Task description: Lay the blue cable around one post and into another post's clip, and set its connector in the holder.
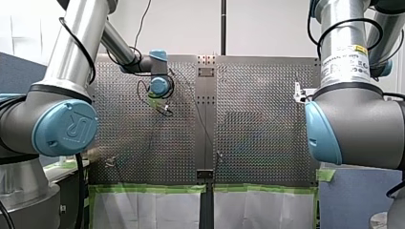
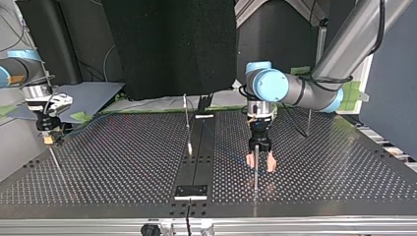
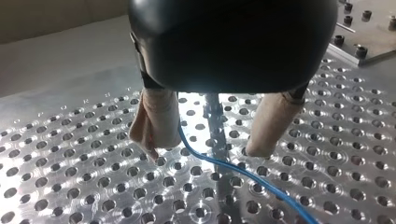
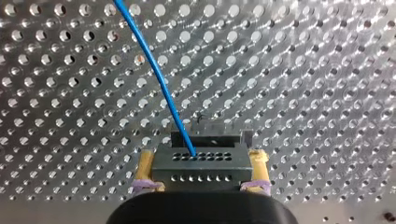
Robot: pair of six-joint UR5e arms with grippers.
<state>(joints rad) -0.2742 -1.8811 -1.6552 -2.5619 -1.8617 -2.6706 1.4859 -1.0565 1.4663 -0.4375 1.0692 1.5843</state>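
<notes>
Only wrist views tell: right fingers (image 4: 145, 164) pinch connector (image 4: 201, 164); left fingers (image 3: 156, 122) spread, blue cable (image 3: 243, 174) between.

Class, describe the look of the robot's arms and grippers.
Both arms are silver tubes with light-blue joint caps and black cables. My left arm shows a UR logo on its cap; my right arm a white label. My left gripper is black with beige pads; my right gripper has yellow ones.
</notes>
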